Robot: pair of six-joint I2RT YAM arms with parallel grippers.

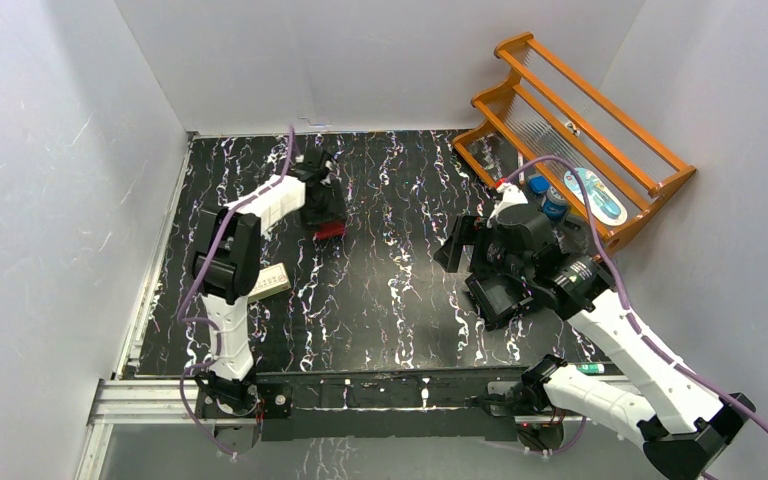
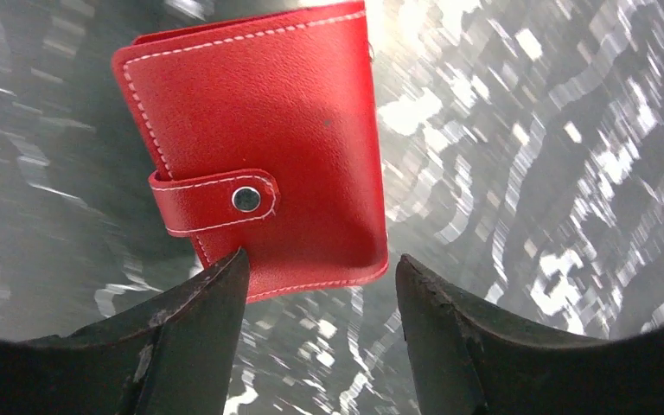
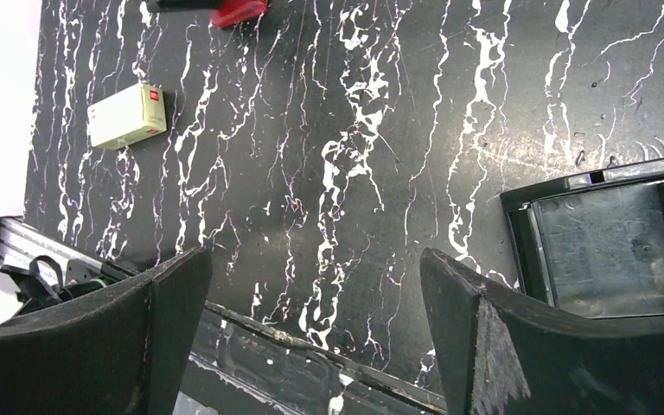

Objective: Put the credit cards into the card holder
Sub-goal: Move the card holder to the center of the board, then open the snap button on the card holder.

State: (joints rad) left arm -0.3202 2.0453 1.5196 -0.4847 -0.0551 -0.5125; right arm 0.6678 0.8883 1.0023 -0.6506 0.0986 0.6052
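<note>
Our left fingers [image 2: 181,346] are hanging spread at the frame's bottom, bracketing the lower edge of the snapped-shut red card holder [image 2: 259,147] lying upper centre on the worktop [image 2: 527,173], likely lining up a grip. Our right fingers [image 3: 484,346] are gaping empty near the black box [image 3: 605,251].

card holder [image 2: 259,147]: flat on the table [image 1: 390,200], in its far left part.
left gripper [image 2: 320,268]: just over the card holder, with one finger at each side of one edge of it.
small carton [image 1: 272,282]: a little left of the card holder, closer to the table's near edge.
open box [image 3: 609,246]: well to the right of the card holder, also closer to the near edge.
right gripper [image 3: 311,259]: above the table, right of the card holder, beside the open box.
rack [image 1: 580,130]: far right of the card holder, at the table's far right corner.
</note>
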